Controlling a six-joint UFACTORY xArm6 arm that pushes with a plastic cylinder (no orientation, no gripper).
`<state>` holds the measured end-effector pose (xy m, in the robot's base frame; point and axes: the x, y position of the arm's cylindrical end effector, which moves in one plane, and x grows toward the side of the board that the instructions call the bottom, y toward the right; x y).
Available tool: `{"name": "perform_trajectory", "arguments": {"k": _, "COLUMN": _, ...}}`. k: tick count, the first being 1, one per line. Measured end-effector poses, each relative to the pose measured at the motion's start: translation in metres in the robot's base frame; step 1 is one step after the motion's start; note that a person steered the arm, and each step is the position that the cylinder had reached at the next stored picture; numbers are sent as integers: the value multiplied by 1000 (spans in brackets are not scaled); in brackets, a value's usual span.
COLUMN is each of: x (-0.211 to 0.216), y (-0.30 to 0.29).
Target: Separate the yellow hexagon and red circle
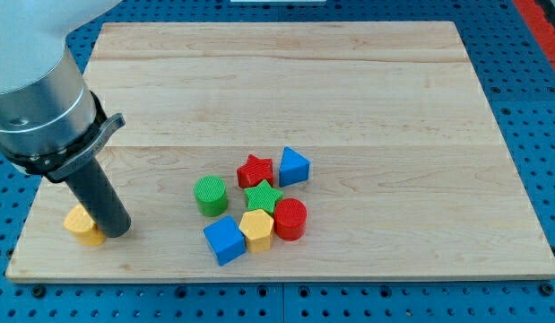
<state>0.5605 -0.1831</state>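
The yellow hexagon (pixel 257 230) lies low in the middle of the wooden board (pixel 349 81). The red circle (pixel 290 219) touches its right side. A blue cube (pixel 224 240) touches the hexagon's left side and a green star (pixel 263 197) sits just above it. My tip (pixel 117 230) is at the view's lower left, far left of this cluster, right beside a second yellow block (pixel 82 223), whose shape is partly hidden by the rod.
A green cylinder (pixel 210 196) stands left of the star. A red star (pixel 255 170) and a blue triangular block (pixel 294 167) lie above the cluster. The board's bottom edge runs close below the blocks.
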Motion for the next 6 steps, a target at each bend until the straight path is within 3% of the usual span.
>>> {"name": "perform_trajectory", "arguments": {"k": 2, "x": 9, "y": 2}}
{"name": "perform_trajectory", "arguments": {"k": 4, "x": 58, "y": 63}}
{"name": "perform_trajectory", "arguments": {"k": 5, "x": 58, "y": 92}}
{"name": "perform_trajectory", "arguments": {"k": 6, "x": 57, "y": 159}}
